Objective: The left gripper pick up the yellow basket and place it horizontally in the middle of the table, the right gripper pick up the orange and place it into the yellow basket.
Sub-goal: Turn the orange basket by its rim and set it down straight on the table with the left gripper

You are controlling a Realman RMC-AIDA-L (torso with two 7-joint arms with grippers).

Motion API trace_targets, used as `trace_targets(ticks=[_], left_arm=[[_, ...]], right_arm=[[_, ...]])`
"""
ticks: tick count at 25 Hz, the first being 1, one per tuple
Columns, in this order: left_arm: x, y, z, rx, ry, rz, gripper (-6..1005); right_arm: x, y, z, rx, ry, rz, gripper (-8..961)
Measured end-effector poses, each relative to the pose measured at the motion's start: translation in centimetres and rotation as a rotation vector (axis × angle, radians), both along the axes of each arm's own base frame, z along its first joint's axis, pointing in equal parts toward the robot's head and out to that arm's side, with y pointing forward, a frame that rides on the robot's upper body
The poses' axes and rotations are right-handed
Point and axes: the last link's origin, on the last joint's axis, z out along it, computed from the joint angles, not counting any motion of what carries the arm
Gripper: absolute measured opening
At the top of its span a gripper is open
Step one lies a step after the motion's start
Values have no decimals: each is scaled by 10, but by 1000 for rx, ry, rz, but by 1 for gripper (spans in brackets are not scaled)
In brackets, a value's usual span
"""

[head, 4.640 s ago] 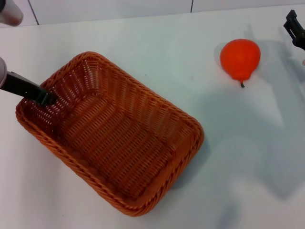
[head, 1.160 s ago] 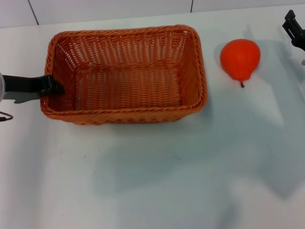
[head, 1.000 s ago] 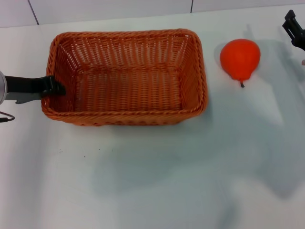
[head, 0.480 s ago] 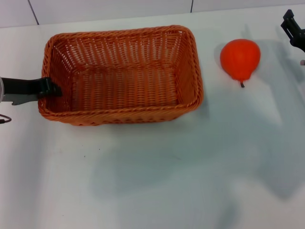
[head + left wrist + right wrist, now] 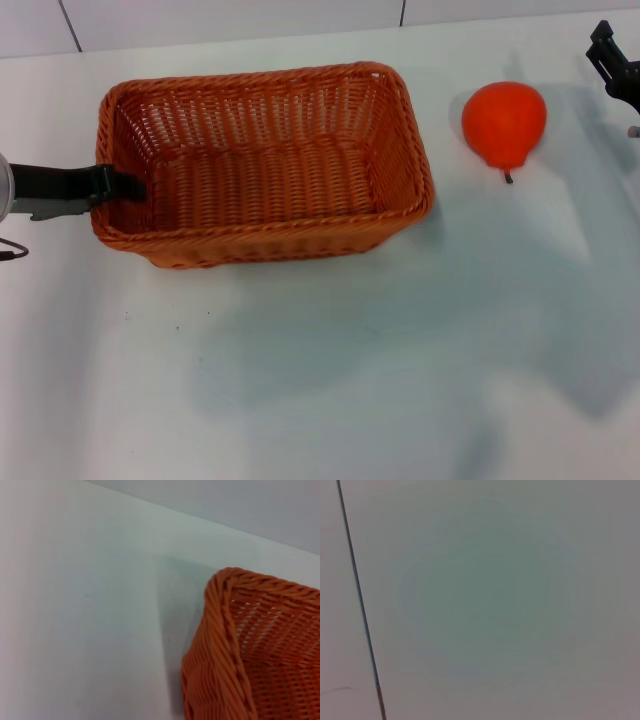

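Note:
The basket (image 5: 262, 232), an orange-brown woven rectangle, lies lengthwise across the white table (image 5: 350, 380), left of centre. My left gripper (image 5: 118, 185) comes in from the left edge and is opening at the basket's left short wall, one finger inside it. The left wrist view shows a corner of the basket's braided rim (image 5: 225, 645) close up. The orange (image 5: 503, 120) lies on the table to the right of the basket, stem toward me. My right gripper (image 5: 612, 62) hangs at the far right edge, beyond the orange, apart from it.
A seam line runs along the far edge of the table (image 5: 230, 42). The right wrist view shows only a pale surface with a thin dark line (image 5: 357, 595). Bare tabletop lies between the basket and the orange and in front of both.
The basket has been swung from a diagonal lie to lengthwise across the table and carried farther away. In the last half second it shifted slightly right with my left gripper. The orange has not moved.

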Motion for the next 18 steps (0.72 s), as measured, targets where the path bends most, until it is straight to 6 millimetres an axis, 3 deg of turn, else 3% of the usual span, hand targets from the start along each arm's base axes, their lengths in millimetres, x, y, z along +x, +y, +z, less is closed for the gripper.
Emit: trace_targets(ticks=[2,7,10,18], left_arm=[[1,0,0,3,1,-4,232],[1,1,1,6,6,-15,434],[3,2,3,14,9,-26,703],[21,10,26,182,5,-181,840]], right_arm=[[0,0,0,0,0,0,927],[0,-1,-2,-8,-3,1,927],[0,-2,-2,-8,-3,0,927],[-3,-2,-6,-26,-10,15,928]])
